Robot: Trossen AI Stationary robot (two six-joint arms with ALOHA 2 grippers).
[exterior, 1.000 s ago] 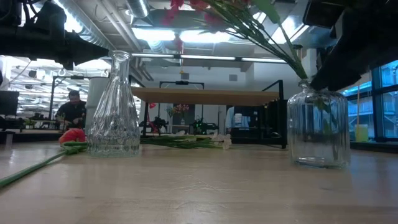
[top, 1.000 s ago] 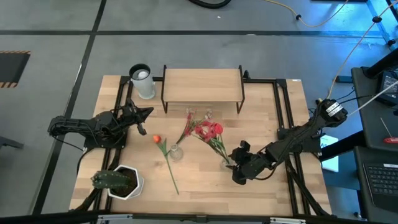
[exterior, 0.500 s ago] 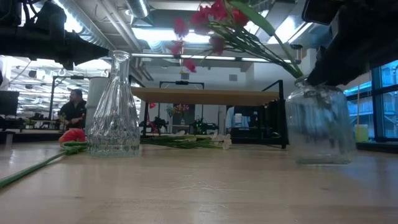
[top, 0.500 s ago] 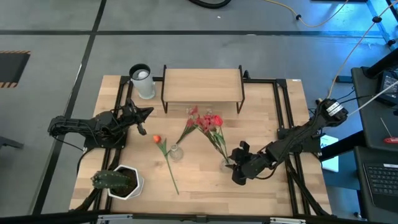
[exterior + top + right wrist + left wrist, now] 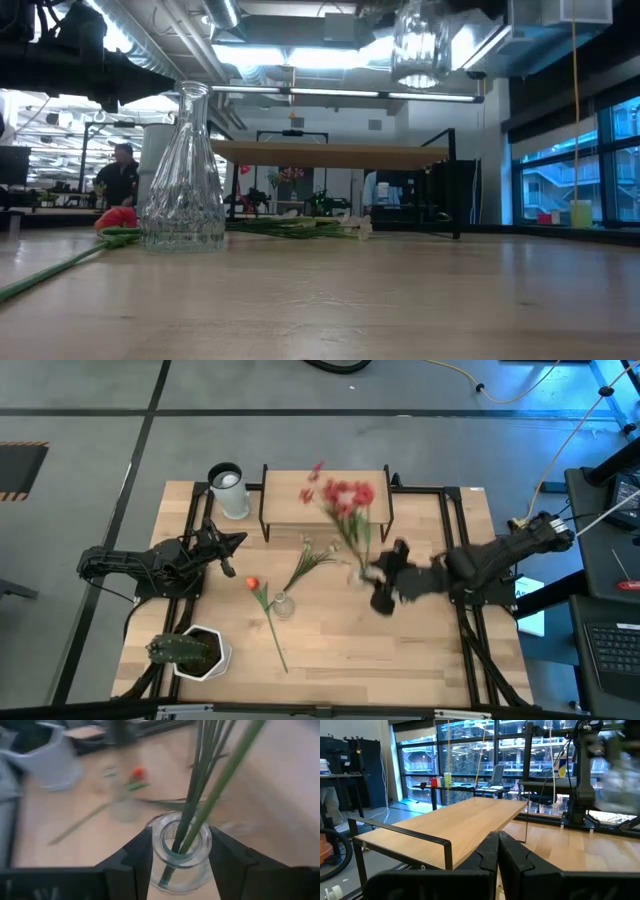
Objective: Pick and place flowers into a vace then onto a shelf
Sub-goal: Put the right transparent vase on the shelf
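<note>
My right gripper [image 5: 372, 580] is shut on a round clear glass vase [image 5: 357, 573], carried high above the table; the low view shows its base [image 5: 420, 45] near the ceiling lights. Red flowers [image 5: 343, 498] stand in it, their heads over the shelf [image 5: 325, 497]. On the table lie an orange tulip [image 5: 262, 600] and a white-flowered sprig [image 5: 310, 560]. A tall narrow clear vase [image 5: 185, 170] stands on its base beside the tulip. My left gripper [image 5: 497, 852] is shut on nothing, at the table's left, facing the shelf [image 5: 460, 825]. My right gripper holds the glass vase just below its rim [image 5: 180, 845], pinched between the two fingers [image 5: 135, 857], one on each side. The fingers come slanting down from the table's right side. The vase is lifted clear and upright, green stems [image 5: 200, 785] rising out of its mouth.
A grey cup [image 5: 228, 490] stands at the far left corner beside the shelf. A spiky green plant in a white pot [image 5: 190, 650] sits at the near left corner. Black frame rails [image 5: 452, 540] run along both sides. Bare wood lies near the near edge.
My right gripper has lifted the vase off the table, from its near-right part up and toward the far edge and the shelf. The flowers, which leaned over the table's middle, have swung with it and now hang over the shelf.
</note>
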